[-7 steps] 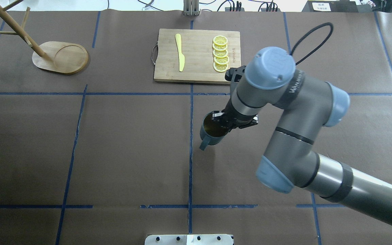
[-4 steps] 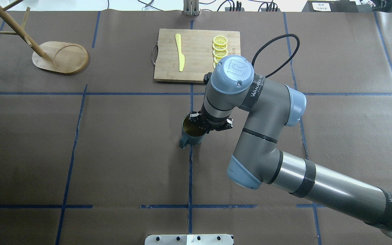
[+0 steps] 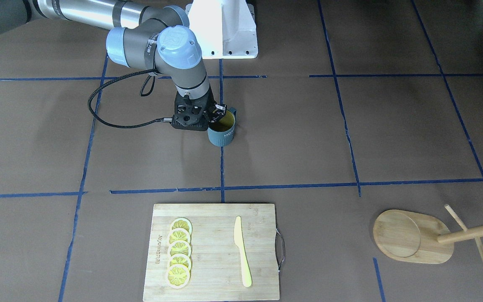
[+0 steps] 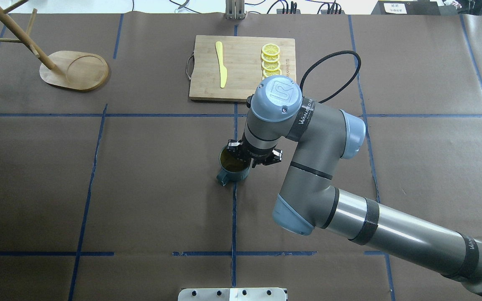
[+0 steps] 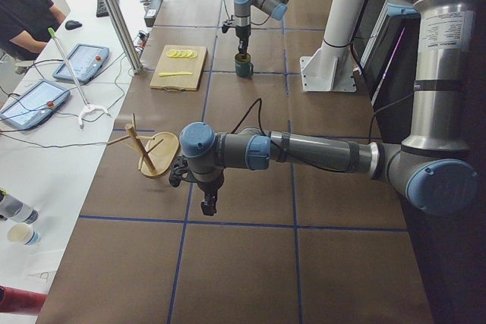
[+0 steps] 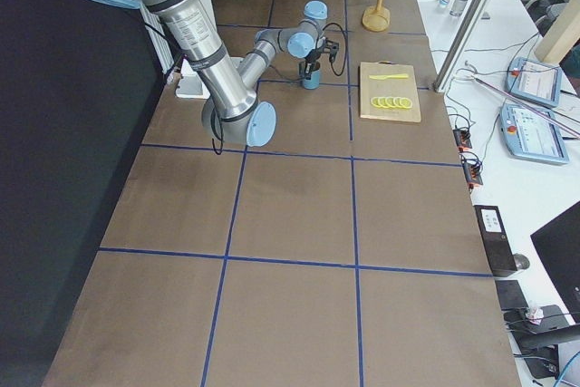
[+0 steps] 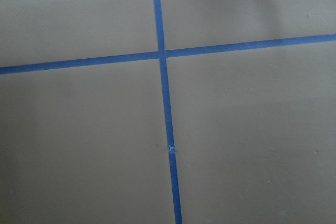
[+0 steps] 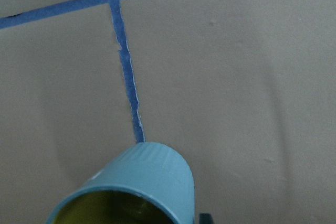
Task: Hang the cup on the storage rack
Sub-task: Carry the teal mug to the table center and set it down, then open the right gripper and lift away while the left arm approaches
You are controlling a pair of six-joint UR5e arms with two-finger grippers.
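The cup is dark grey-blue with a yellow inside and stands upright over the centre tape line. It also shows in the front view and the right wrist view. My right gripper is opening at its rim from above, one finger inside. The handle points to the left and toward the robot. I cannot tell whether the cup touches the table. The storage rack, a bamboo mug tree, stands at the far left. My left gripper hangs over bare table near the rack; I cannot tell whether it is open.
A bamboo cutting board with a yellow knife and several lemon slices lies at the far middle, just beyond my right arm. Blue tape lines cross the brown table cover.
My right arm has moved left with the cup in its grip, from right of the centre tape line to over it.
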